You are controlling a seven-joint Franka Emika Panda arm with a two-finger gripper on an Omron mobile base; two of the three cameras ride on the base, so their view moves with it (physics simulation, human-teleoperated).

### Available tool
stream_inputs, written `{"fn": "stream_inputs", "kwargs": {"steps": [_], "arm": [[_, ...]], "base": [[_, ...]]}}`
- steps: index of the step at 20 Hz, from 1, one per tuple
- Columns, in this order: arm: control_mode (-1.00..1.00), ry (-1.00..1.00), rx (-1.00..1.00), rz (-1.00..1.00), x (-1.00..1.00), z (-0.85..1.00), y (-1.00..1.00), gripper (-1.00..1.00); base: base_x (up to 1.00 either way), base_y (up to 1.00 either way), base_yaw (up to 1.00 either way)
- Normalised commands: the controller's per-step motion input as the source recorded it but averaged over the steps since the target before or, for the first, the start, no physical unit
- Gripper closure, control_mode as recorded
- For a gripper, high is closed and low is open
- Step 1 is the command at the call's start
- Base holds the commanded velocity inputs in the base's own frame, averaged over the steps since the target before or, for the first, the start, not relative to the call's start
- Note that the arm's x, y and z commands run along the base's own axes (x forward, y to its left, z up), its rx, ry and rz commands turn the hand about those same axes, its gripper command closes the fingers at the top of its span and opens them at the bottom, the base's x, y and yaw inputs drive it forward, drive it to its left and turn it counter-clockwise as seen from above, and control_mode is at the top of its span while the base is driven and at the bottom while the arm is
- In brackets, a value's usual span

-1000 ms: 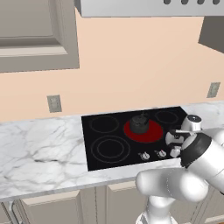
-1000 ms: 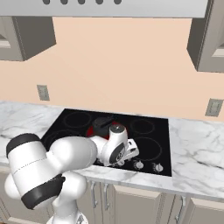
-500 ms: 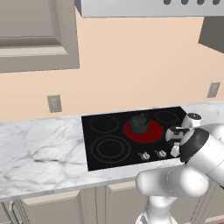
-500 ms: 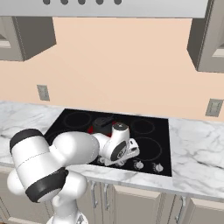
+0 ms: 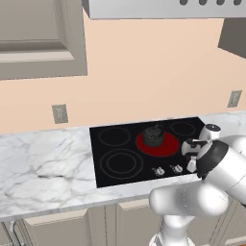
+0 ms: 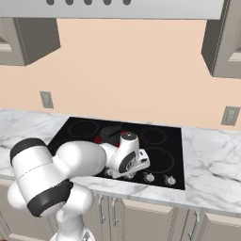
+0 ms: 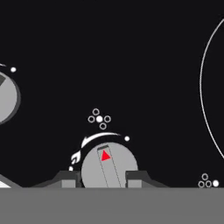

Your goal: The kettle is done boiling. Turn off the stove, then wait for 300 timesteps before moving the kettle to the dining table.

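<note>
The stove (image 5: 120, 144) is a black glass cooktop set in the counter. The dark kettle (image 5: 153, 136) stands on a burner that glows red (image 5: 168, 146); in the right base view the kettle (image 6: 111, 132) sits just behind my arm. My gripper (image 7: 103, 181) is down at the stove's front edge. Its two fingers (image 7: 65, 179) are shut on either side of a round silver knob (image 7: 109, 166) with a red triangle mark. From the right base view the gripper (image 6: 113, 172) sits left of two other knobs (image 6: 148, 177). The dining table is out of view.
White marble counter (image 5: 43, 163) runs on both sides of the stove, with wall outlets (image 5: 59, 114) behind it and a range hood above. Another knob (image 7: 6, 98) lies to the left in the hand view, a burner ring (image 7: 208, 100) to the right.
The gripper has closed from wide open onto the knob, and the arm has shifted a little. The burner under the kettle still glows red.
</note>
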Motion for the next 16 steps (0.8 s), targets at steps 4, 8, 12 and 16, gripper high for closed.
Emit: {"fn": "stream_inputs", "kwargs": {"steps": [4, 8, 12, 16], "arm": [[-1.0, 0.0, 0.0, -0.16, 0.0, -0.06, 0.0, 1.0], [-1.0, 0.0, 0.0, -0.19, -0.05, 0.0, 0.0, 1.0], [-1.0, -0.02, 0.0, -0.18, -0.16, 0.0, 0.0, 1.0], [-1.0, -0.03, 0.01, -0.21, -0.25, 0.0, 0.0, 1.0]], "base": [[0.0, 0.0, 0.0], [0.0, 0.0, 0.0], [0.0, 0.0, 0.0], [0.0, 0.0, 0.0]]}}
